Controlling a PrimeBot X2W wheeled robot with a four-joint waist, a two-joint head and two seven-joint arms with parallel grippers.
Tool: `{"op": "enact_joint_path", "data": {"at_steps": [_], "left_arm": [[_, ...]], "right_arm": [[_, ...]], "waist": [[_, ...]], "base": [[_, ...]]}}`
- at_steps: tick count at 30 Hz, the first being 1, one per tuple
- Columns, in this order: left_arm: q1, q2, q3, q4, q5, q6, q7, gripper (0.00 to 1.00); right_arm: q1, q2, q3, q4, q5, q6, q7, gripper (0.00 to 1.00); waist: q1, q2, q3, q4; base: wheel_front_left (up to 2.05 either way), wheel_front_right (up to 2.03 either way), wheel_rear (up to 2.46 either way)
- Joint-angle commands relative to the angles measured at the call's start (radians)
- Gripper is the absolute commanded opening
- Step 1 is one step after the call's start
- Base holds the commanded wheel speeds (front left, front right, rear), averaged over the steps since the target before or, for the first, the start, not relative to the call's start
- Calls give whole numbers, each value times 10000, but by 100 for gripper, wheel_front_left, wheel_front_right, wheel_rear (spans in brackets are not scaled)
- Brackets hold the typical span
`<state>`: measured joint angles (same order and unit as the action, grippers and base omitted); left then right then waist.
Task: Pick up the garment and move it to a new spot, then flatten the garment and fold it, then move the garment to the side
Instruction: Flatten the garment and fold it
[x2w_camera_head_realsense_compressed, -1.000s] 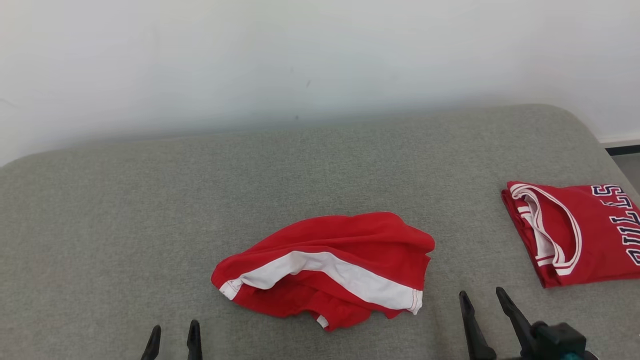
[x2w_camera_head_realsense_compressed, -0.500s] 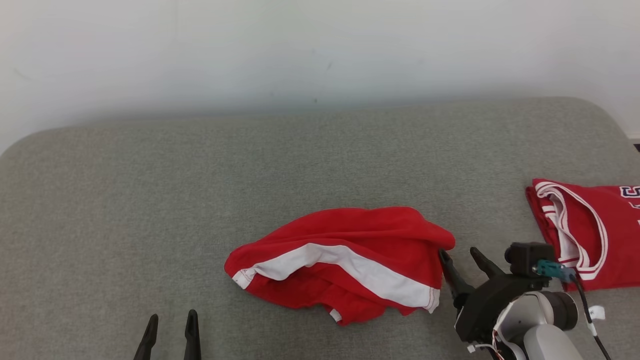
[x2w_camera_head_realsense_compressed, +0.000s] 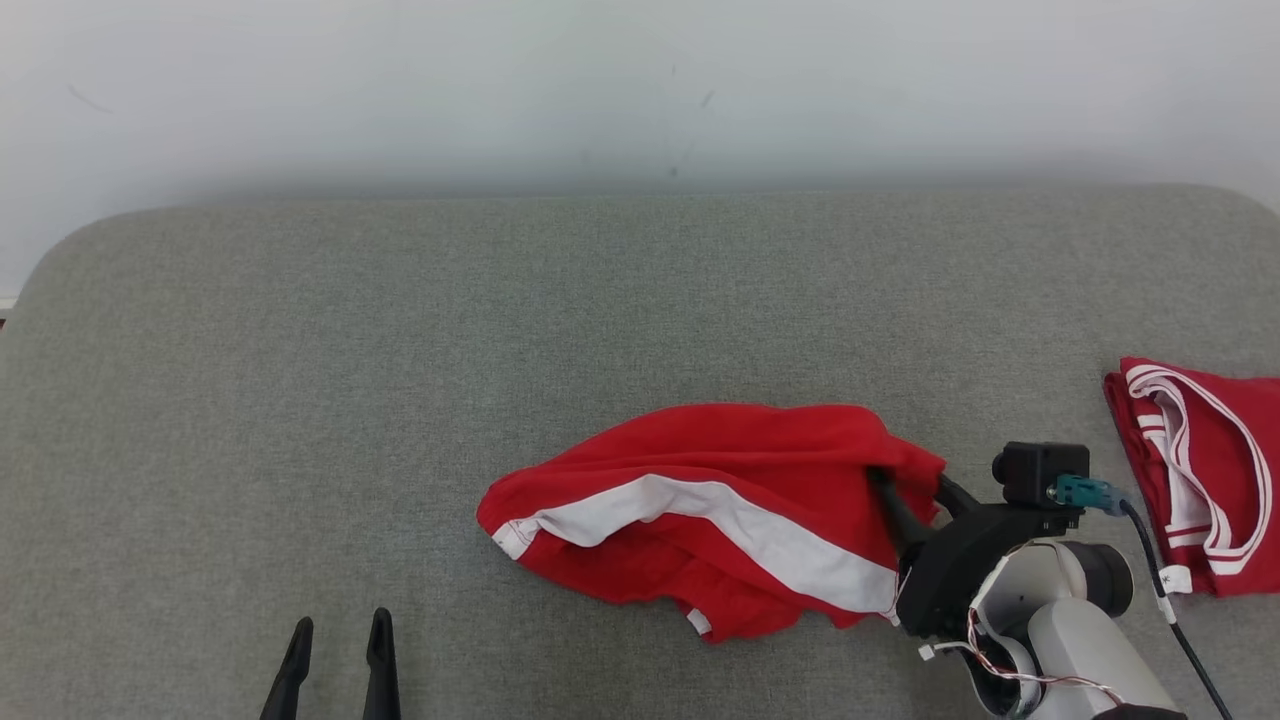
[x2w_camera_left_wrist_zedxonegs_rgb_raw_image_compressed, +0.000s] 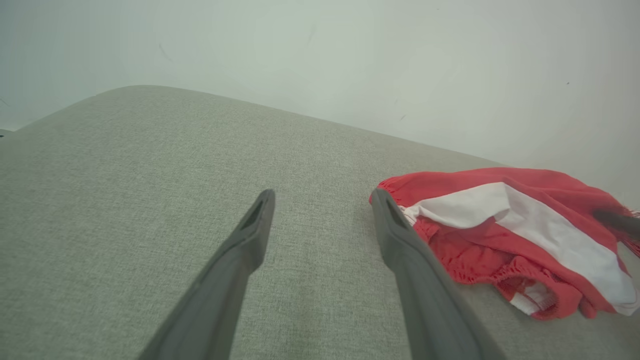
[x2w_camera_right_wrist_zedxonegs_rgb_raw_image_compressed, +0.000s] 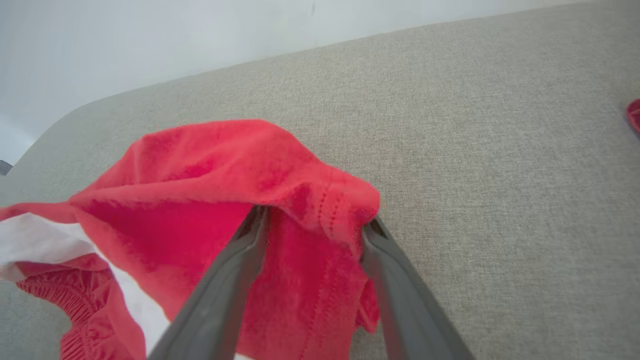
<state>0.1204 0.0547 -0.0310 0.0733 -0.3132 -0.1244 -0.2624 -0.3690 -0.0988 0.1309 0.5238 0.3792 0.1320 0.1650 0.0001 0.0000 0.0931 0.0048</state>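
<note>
Head view: the red-and-white garment (x2w_camera_head_realsense_compressed: 700, 510) lies crumpled on the grey cushion (x2w_camera_head_realsense_compressed: 500, 330), near the front edge and right of centre. The right gripper (x2w_camera_head_realsense_compressed: 910, 482) is in at its right end, both fingertips tucked under a red fold. The left gripper (x2w_camera_head_realsense_compressed: 340, 622) sits low at the left, well apart from the cloth. A folded jersey (x2w_camera_head_realsense_compressed: 1200, 480) rests at the far right.

Left wrist view: the left gripper (x2w_camera_left_wrist_zedxonegs_rgb_raw_image_compressed: 324, 195) has its jaws spread wide over bare cushion, nothing between them, with the garment (x2w_camera_left_wrist_zedxonegs_rgb_raw_image_compressed: 500, 235) just beside the right-hand finger.

Right wrist view: the right gripper (x2w_camera_right_wrist_zedxonegs_rgb_raw_image_compressed: 316, 217) straddles a bunched red fold with its jaws apart, the cloth between them not pinched.
</note>
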Motion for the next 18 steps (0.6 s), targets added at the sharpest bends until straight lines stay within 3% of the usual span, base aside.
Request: {"op": "enact_joint_path", "data": {"at_steps": [1, 10, 18], "left_arm": [[-111, -35, 22, -14, 22, -46, -29, 100], [-252, -41, -47, -40, 47, -58, -29, 100], [-465, -45, -334, 8, 132, -50, -29, 100]], "right_arm": [[-133, -76, 24, -14, 101, -24, -139, 0], [-1221, -208, -549, 409, 371, -24, -367, 0], [-2597, -229, -1096, 1878, -23, -24, -555, 3]], "waist": [[-1, 0, 26, 22], [-1, 0, 250, 180], [-1, 0, 521, 626]], "base": [[0, 0, 0], [0, 0, 0], [0, 0, 0]]}}
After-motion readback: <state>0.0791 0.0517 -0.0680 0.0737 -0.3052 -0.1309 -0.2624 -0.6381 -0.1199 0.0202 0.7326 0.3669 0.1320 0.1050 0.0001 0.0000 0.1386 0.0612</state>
